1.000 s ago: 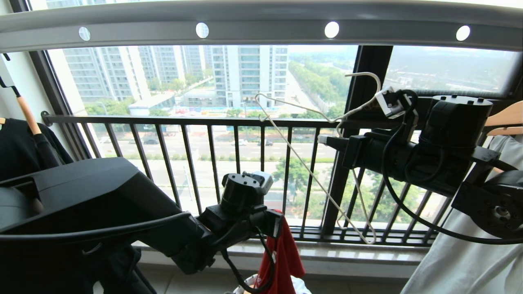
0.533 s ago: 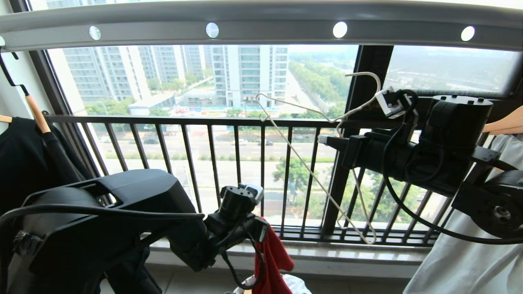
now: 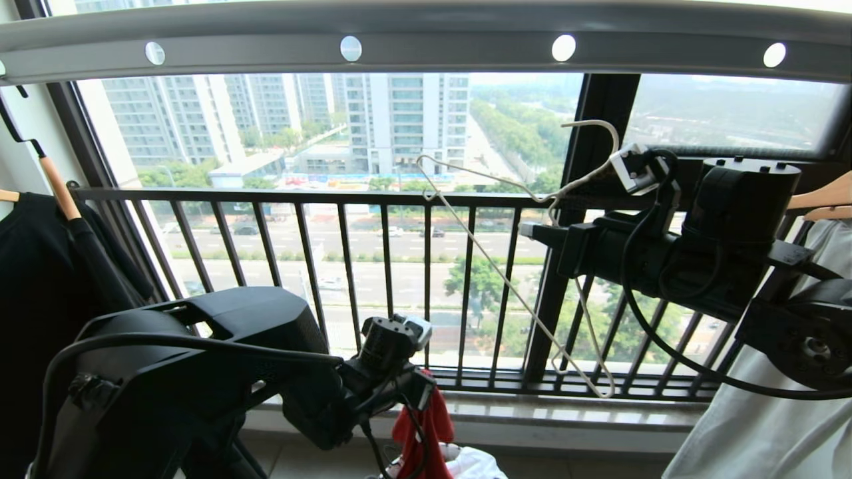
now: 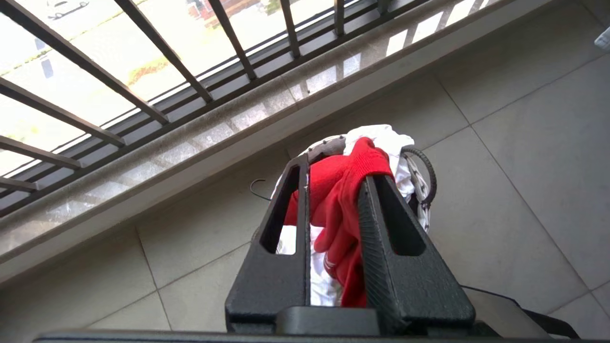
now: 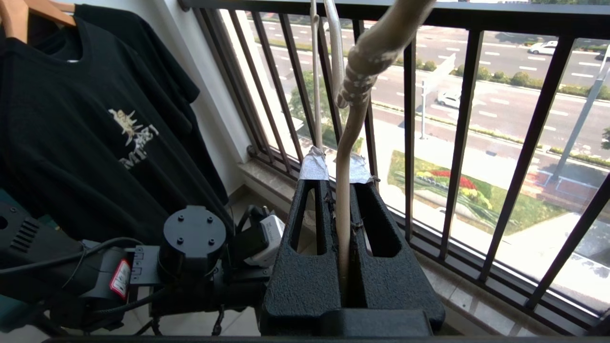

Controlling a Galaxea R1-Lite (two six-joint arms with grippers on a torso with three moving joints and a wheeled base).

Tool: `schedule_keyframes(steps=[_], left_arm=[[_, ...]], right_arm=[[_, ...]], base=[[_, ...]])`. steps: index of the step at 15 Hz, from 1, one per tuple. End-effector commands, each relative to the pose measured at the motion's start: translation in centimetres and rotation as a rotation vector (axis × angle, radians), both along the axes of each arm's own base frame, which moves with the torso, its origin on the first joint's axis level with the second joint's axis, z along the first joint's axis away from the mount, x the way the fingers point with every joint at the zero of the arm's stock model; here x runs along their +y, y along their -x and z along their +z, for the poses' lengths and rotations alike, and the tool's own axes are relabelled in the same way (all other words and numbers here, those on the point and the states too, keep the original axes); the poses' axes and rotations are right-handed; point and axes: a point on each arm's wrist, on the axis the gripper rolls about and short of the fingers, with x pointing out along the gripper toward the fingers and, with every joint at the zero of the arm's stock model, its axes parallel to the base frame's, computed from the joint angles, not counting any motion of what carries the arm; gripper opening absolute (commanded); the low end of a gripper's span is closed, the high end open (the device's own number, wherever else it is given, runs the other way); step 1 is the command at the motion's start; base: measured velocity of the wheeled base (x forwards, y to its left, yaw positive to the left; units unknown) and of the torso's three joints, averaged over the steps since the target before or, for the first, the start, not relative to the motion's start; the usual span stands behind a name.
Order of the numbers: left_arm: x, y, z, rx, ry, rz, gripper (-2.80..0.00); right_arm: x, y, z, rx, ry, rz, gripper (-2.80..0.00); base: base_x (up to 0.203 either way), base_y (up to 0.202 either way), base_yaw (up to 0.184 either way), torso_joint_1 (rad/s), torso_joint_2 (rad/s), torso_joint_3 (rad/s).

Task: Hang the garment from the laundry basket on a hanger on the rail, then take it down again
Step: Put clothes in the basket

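The red garment (image 4: pixel 348 190) hangs between the parted fingers of my left gripper (image 4: pixel 336 169), draped over one fingertip, just above the laundry basket (image 4: pixel 324 145). Its lower part lies on white clothes in the basket. In the head view the left gripper (image 3: pixel 418 396) points down at the bottom centre with the garment (image 3: pixel 426 426) below it. My right gripper (image 3: pixel 526 229) is shut on the neck of the cream hanger (image 3: pixel 506 279), held up in front of the window under the grey rail (image 3: pixel 426 46). The right wrist view shows the hanger (image 5: pixel 344 190) clamped in the right gripper (image 5: pixel 336 166).
A black shirt (image 3: pixel 33 279) hangs on a wooden hanger at the left. White clothing (image 3: pixel 765 412) on wooden hangers (image 3: pixel 822 196) hangs at the right. The dark barred window railing (image 3: pixel 399 197) and stone sill (image 3: pixel 532 412) stand close behind the basket.
My left arm has sunk towards the basket with the garment, and its jaws have parted. The right arm and hanger have kept still.
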Motion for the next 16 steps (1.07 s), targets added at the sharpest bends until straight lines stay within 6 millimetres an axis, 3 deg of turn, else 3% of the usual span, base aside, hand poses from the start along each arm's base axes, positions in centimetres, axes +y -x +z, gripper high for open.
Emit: schedule_keyframes(steps=[1, 5, 9, 10, 13, 16], left_arm=[[0.1, -0.3, -0.6, -0.004, -0.019, 0.02, 0.0], [0.2, -0.2, -0.4, 0.012, -0.034, 0.023, 0.0], [0.3, 0.1, 1.1, -0.011, -0.019, 0.019, 0.0], [0.3, 0.1, 1.1, -0.011, -0.021, 0.02, -2.8], [0.3, 0.3, 1.9, -0.02, -0.013, 0.016, -2.8], [0.0, 1.9, 4.9, -0.041, 0.009, -0.012, -2.8]], right_arm=[[0.0, 0.0, 0.1, -0.004, -0.003, 0.001, -2.8], [0.0, 0.0, 0.1, -0.004, -0.003, 0.001, -2.8], [0.0, 0.0, -0.1, 0.0, -0.001, 0.002, -2.8], [0.0, 0.0, -0.1, 0.0, -0.001, 0.002, -2.8], [0.0, 0.0, -0.1, 0.002, 0.0, 0.002, -2.8], [0.0, 0.1, -0.1, -0.006, 0.007, 0.003, -2.8]], base=[[0.0, 0.0, 0.0, 0.0, 0.0, 0.0], [0.0, 0.0, 0.0, 0.0, 0.0, 0.0], [0.0, 0.0, 0.0, 0.0, 0.0, 0.0], [0.0, 0.0, 0.0, 0.0, 0.0, 0.0], [0.0, 0.0, 0.0, 0.0, 0.0, 0.0], [0.0, 0.0, 0.0, 0.0, 0.0, 0.0]])
